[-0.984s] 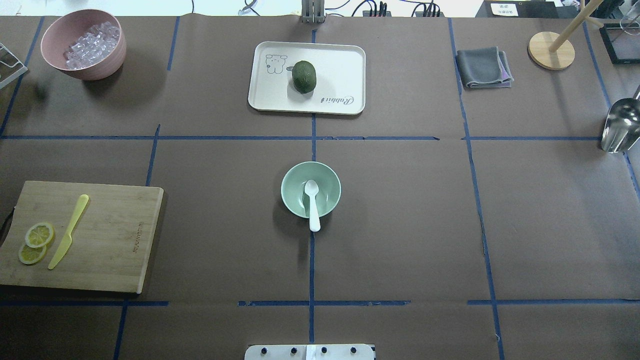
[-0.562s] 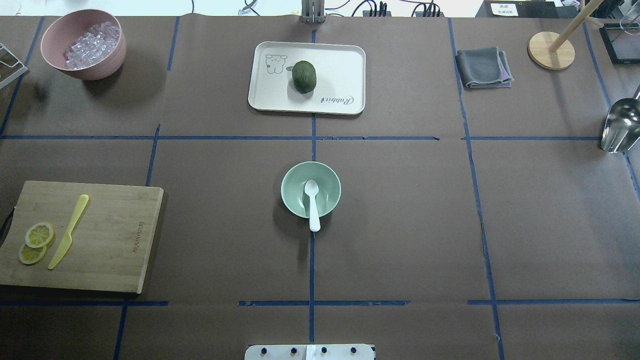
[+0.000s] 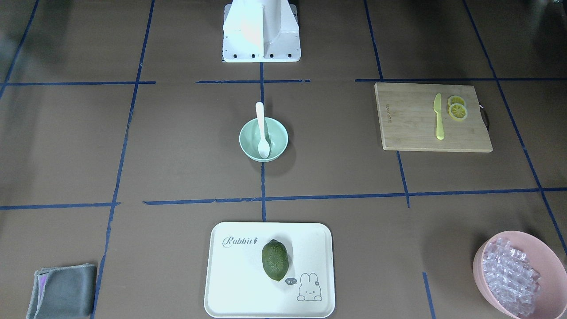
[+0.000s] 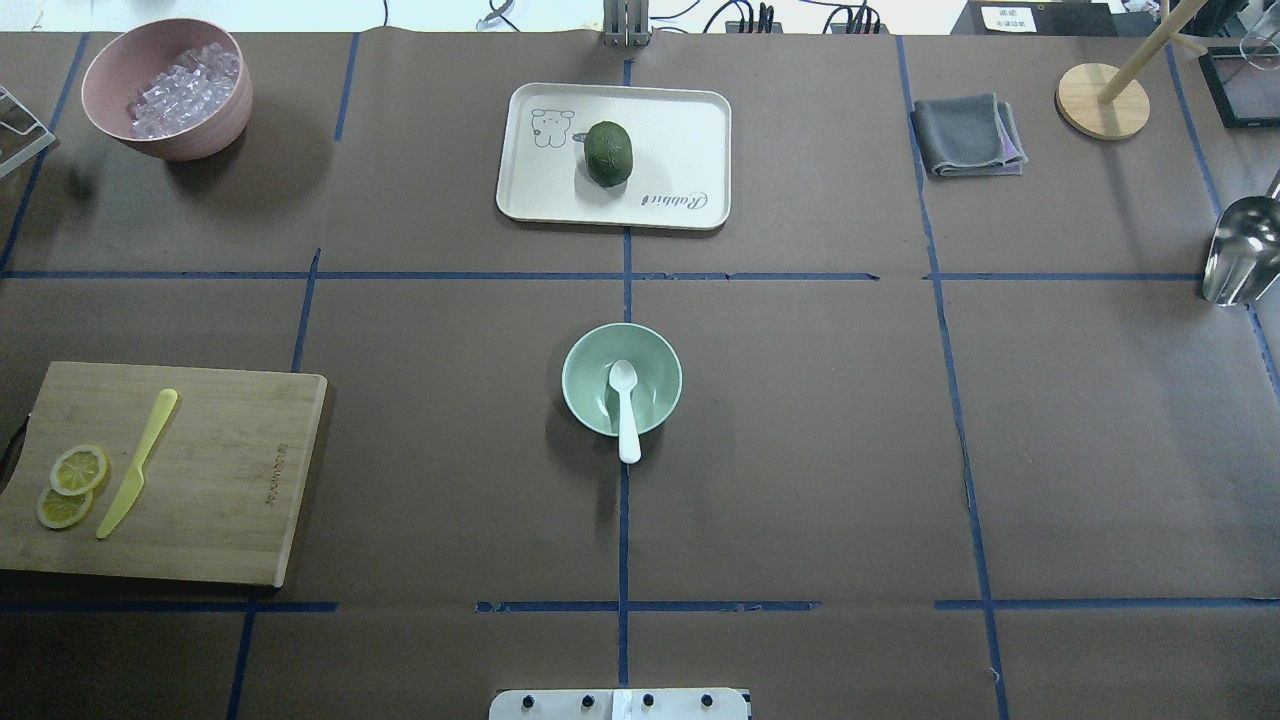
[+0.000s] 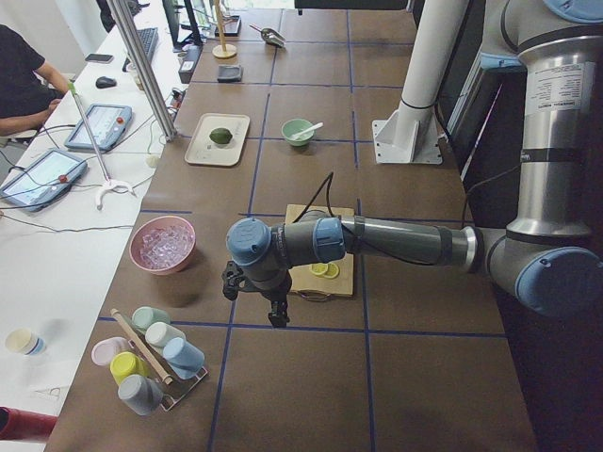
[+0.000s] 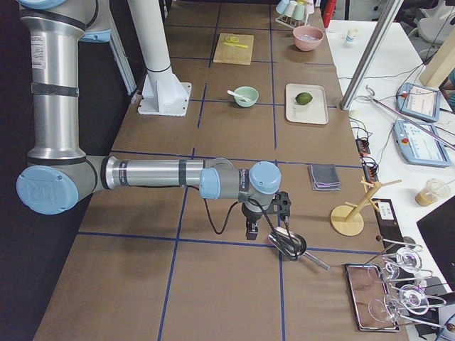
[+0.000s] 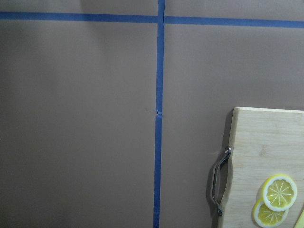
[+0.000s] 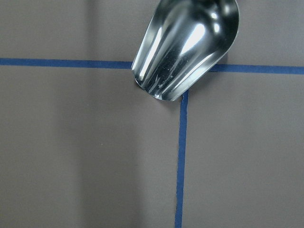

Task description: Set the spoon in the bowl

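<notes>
The white spoon [image 4: 625, 405] lies in the mint-green bowl [image 4: 582, 372] at the table's middle, scoop inside and handle sticking out over the near rim. Both show in the front view too, the spoon [image 3: 262, 128] across the bowl [image 3: 248, 141]. My left gripper [image 5: 273, 315] hangs far off, past the cutting board's outer end. My right gripper [image 6: 251, 231] hangs far off beside a metal scoop. Both grippers show only in the side views, and both are open.
A white tray [image 4: 680, 120] with a green fruit [image 4: 608, 152] stands at the back. A cutting board [image 4: 220, 470] holds a yellow-green knife [image 4: 140, 462] and lemon slices [image 4: 72, 482]. Also a pink bowl [image 4: 165, 85], a grey cloth [image 4: 965, 135] and the metal scoop [image 4: 1240, 250].
</notes>
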`<state>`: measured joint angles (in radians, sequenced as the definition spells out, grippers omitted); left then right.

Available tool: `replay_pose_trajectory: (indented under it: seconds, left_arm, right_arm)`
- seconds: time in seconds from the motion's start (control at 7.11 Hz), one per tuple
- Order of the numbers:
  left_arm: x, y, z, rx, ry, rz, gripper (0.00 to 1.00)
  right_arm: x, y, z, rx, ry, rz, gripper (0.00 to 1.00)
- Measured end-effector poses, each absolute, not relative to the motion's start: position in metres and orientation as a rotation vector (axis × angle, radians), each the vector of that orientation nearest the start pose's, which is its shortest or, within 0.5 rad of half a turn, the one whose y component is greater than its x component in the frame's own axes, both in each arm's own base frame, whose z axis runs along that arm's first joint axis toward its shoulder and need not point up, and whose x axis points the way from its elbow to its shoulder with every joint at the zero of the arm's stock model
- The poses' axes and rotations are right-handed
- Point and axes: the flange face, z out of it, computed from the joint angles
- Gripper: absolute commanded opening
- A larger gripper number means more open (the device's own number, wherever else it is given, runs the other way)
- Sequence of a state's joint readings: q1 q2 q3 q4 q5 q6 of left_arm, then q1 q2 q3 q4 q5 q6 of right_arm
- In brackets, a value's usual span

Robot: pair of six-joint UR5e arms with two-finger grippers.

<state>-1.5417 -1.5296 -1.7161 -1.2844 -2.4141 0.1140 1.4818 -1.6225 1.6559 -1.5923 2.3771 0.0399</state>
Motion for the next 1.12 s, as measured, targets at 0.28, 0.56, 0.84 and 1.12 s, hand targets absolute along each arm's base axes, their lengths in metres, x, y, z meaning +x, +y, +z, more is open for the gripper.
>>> replay_pose_trajectory:
  seconds: [0.28,0.56,0.84,1.12]
  left_arm:
    - [-0.0470,-0.4594,0.6289,-0.132,0.828,0.064,1.00]
    - [-0.0514,-0.4593,0.6319,-0.132,0.768,0.073,1.00]
    - [-0.0525,-0.4600,0.6287,-0.125,0.757,0.078,1.00]
    - [-0.0526,-0.4579,0.6294,-0.129,0.758,0.078,1.00]
  right_arm:
    - [0.0193,-0.4747,0.6403,-0.039,-0.806,-0.051,1.00]
    - [0.0193,-0.4748,0.6392,-0.037,-0.806,-0.052,1.00]
    - [0.0192,-0.4750,0.6374,-0.033,-0.806,-0.053,1.00]
    - [0.0192,-0.4751,0.6362,-0.031,-0.807,-0.055,1.00]
